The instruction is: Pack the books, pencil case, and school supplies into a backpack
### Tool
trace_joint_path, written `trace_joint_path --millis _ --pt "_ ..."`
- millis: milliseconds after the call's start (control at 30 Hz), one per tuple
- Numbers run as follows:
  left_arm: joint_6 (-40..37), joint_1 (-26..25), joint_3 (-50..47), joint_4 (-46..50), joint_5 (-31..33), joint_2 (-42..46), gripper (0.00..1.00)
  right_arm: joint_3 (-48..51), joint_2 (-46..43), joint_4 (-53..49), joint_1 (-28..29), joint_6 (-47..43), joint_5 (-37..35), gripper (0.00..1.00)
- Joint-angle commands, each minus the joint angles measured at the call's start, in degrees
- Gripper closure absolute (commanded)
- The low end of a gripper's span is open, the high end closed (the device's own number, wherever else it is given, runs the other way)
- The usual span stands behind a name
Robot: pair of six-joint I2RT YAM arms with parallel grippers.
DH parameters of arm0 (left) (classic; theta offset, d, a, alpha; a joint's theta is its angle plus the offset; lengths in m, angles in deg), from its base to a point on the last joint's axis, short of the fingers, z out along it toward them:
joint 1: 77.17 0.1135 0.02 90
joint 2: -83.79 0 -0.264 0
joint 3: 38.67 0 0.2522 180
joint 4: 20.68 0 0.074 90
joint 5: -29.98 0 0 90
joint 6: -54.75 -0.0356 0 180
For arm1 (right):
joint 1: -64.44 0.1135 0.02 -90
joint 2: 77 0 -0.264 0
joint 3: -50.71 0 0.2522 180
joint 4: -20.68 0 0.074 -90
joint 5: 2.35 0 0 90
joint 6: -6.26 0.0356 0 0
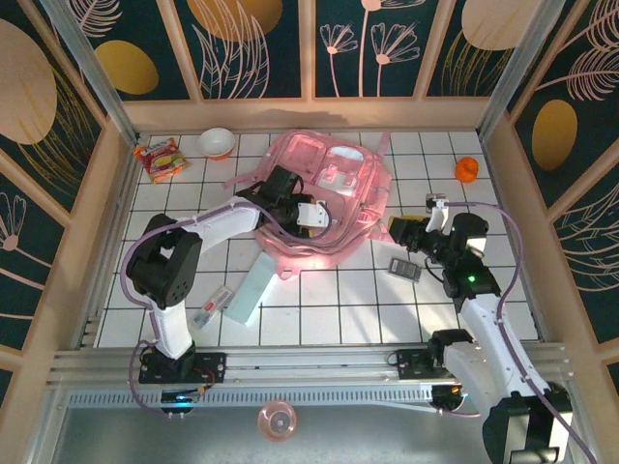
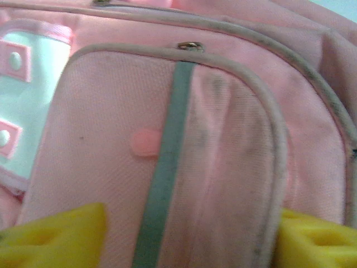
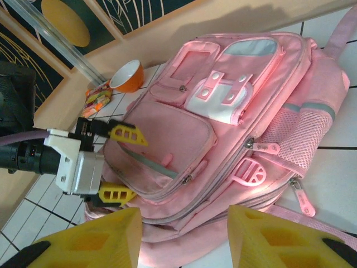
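The backpack (image 1: 334,184) is laid flat in the middle of the tiled table (image 1: 319,309), with its front side turned up. The left gripper (image 3: 136,167) is held over the front pocket (image 2: 111,139) with the grey stripe, and its yellow fingers (image 3: 127,134) are spread apart. Nothing is grasped between them, and it cannot be told whether the fabric is touched. The right gripper (image 3: 184,234) is placed just beside the right edge of the backpack, its jaws also parted and empty. The pencil case (image 1: 247,290) is seen on the table near the left arm (image 1: 208,232), with the clear packet (image 1: 213,307) just beside it. The calculator (image 1: 404,269) is lying near the right gripper, apart from the backpack
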Motion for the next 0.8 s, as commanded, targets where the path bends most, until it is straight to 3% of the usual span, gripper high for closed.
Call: trace_joint_path --millis 0,100,167,367,633,767 --pt "0.8 -0.4 1.9 -1.0 -1.7 -0.5 0.63 -0.9 1.3 -1.5 0.3 -7.7 -0.7 0.54" --pt "6.4 -0.3 2.5 -2.2 -5.2 3.1 0.89 -3.4 4.6 -4.7 0.0 -16.0 -1.6 0.50" --pt "10.0 0.1 3.8 -2.6 -8.1 6.0 1.00 -5.5 8.1 -6.1 -0.1 -20.5 -0.2 0.47" --pt "14.6 1.7 8.2 -2.8 -13.9 13.3 1.00 -13.9 20.2 -9.6 -2.2 -31.8 0.3 0.44" --pt "12.5 2.5 6.5 -3.5 -15.5 18.5 1.00 -23.9 35.7 -8.2 -5.9 -39.3 11.2 0.34" --pt "11.9 2.6 4.1 -4.4 -16.0 19.8 1.00 -28.5 43.0 -11.2 -6.1 -46.1 20.0 0.33"
